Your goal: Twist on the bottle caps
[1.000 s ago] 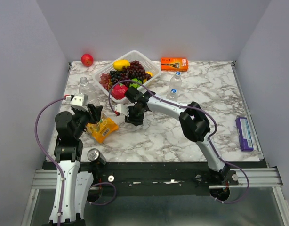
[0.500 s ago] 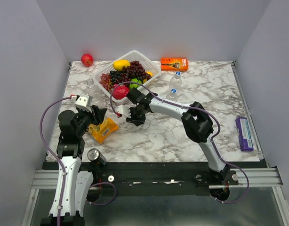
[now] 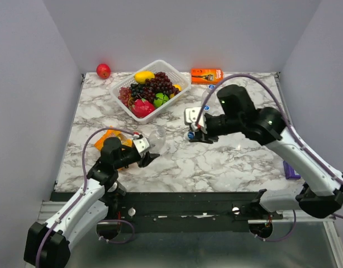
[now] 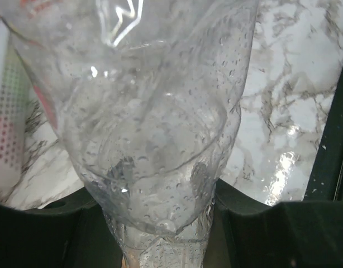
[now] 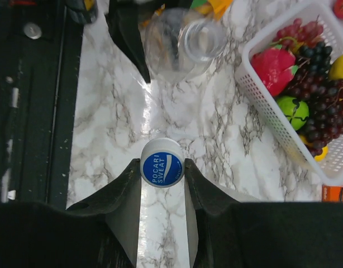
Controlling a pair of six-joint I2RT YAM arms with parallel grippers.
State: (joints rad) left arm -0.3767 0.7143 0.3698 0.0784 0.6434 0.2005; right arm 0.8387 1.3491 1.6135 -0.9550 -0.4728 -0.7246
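Note:
My left gripper [image 3: 149,155] is shut on a clear bottle [image 3: 156,139] near the front middle of the table. In the left wrist view the bottle [image 4: 149,111] fills the frame between the black fingers [image 4: 48,229]. My right gripper [image 3: 193,135] is shut on a blue bottle cap [image 5: 162,164] with white lettering and holds it above the marble, to the right of the held bottle. In the right wrist view the bottle's open mouth [image 5: 185,42] lies ahead of the cap. A second bottle with a blue cap [image 3: 211,87] stands behind the right arm. A third bottle is in view.
A white basket [image 3: 182,85] of fruit stands at the back centre, with a red apple [image 3: 103,70] at the back left and an orange box [image 3: 206,74] at the back. A yellow snack pack [image 3: 109,137] lies under the left arm. A purple box [image 3: 287,166] lies at the right edge.
The left arm has dropped low and reached right, and now holds a bottle. The right arm has pulled back from beside the basket to the right of centre, with a cap in its fingers.

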